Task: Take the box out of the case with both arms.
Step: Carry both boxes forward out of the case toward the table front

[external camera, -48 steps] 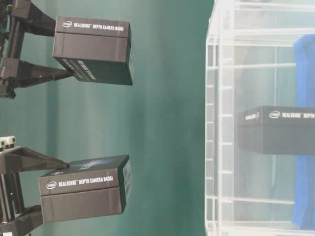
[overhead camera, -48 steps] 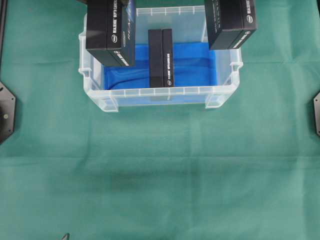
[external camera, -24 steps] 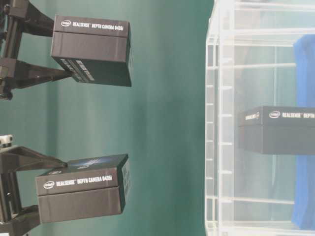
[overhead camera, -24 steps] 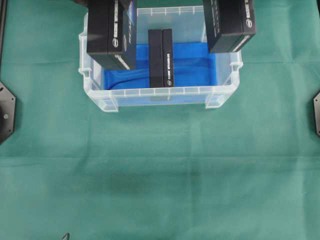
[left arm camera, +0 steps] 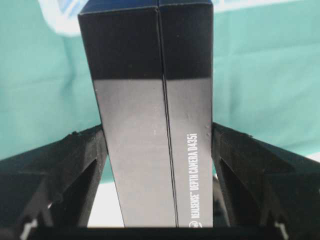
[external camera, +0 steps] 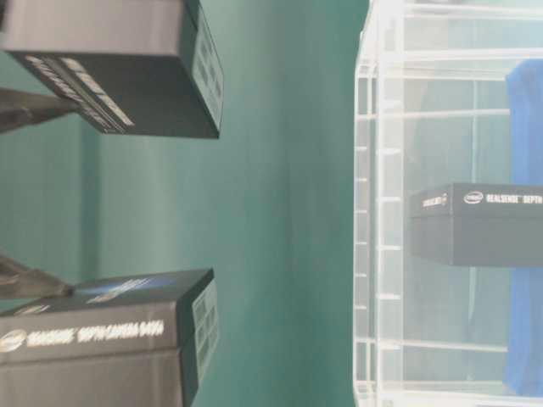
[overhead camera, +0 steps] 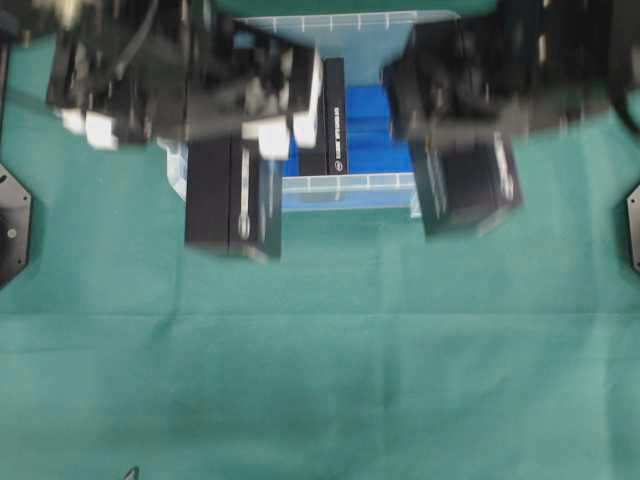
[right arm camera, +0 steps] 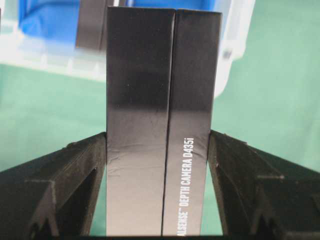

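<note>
"REALSENSE DEPTH CAMERA D435i" box (left arm camera: 150,125) lettering

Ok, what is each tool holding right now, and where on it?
Each holds a black box by its two broad side faces. Left tool clamps the left box; right tool clamps the right box. A third box sits unheld in the case.

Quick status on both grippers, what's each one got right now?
Left gripper: closed on a black box.
Right gripper: closed on another black box.
</note>
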Robot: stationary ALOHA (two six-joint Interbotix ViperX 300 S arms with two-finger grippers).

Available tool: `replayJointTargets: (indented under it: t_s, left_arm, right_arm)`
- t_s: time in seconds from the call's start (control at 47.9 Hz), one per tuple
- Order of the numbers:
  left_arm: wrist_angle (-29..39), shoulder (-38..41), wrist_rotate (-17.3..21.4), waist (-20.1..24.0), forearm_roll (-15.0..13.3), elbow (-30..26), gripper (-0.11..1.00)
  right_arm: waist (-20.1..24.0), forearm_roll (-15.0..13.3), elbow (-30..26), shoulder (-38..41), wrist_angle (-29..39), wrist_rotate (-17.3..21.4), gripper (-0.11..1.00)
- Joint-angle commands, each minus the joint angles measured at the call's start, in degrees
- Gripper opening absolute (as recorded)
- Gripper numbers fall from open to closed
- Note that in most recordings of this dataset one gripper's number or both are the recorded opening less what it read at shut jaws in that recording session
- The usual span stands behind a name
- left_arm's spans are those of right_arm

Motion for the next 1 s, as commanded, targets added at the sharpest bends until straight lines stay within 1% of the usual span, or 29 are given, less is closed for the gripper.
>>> replayJointTargets:
  t_s: [0.0,0.083,0.167,0.271,0.375,0.438,0.542,0.814,0.98]
  left_arm:
    - [0.0,-1.7,-1.9,-3.6,0.3,0.0,0.63]
    - [0.0,-1.7,-4.5,-6.4,0.2,0.2,0.63]
    - [0.0,-1.5,-7.1,-8.7,0.3,0.2,0.63]
    - [0.0,-1.3,-9.1,-11.4,0.3,0.2,0.63]
    - [0.0,-1.2,-11.6,-13.7,0.3,0.2,0.63]
    - [0.0,-1.2,-12.7,-14.4,0.5,0.4,0.63]
    - [-0.3,-1.4,-13.2,-15.1,0.8,1.1,0.63]
    - [-0.4,-1.4,-13.3,-15.1,0.8,1.3,0.63]
    - [-0.4,-1.3,-13.3,-15.1,0.8,1.2,0.63]
  right_arm:
    - [3.5,-0.8,-1.5,-0.5,0.9,3.7,0.65]
    - [7.4,-0.8,-1.5,-0.3,1.4,9.2,0.65]
    - [10.1,-0.8,-1.5,-0.1,1.6,13.5,0.65]
    - [13.3,-0.8,-1.5,0.4,1.7,17.4,0.65]
    - [15.8,-0.8,-1.5,0.9,1.5,20.3,0.65]
    - [16.3,-0.8,-1.5,1.1,1.4,20.8,0.65]
    - [16.3,-0.8,-1.5,1.3,1.4,20.7,0.65]
    - [16.3,-0.8,-1.5,1.3,1.6,19.8,0.65]
    - [16.3,-1.1,-1.5,1.3,1.4,19.9,0.65]
